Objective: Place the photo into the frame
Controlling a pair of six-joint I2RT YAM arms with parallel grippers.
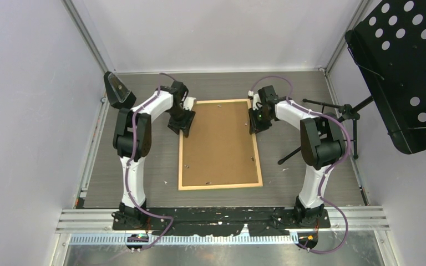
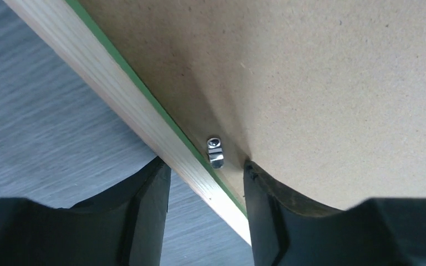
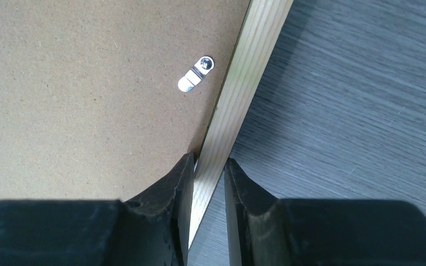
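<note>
**Frame face down between two claws**

On the grey table [image 1: 277, 188] the frame [image 1: 220, 186] lies back side up, a brown backing board [image 1: 219, 144] set in it. The left claw [image 2: 206, 166] straddles its left rail, jaws apart, by a metal clip [image 2: 215, 151]. The right claw [image 3: 208, 160] pinches the right rail.

The frame [image 1: 221, 187] is pale matt wood with straight grain. Its backing board [image 1: 219, 144] is dull brown speckled fibreboard. A clip [image 2: 215, 152] is shiny metal. The table [image 1: 144, 172] is matt grey wood-grain.
</note>
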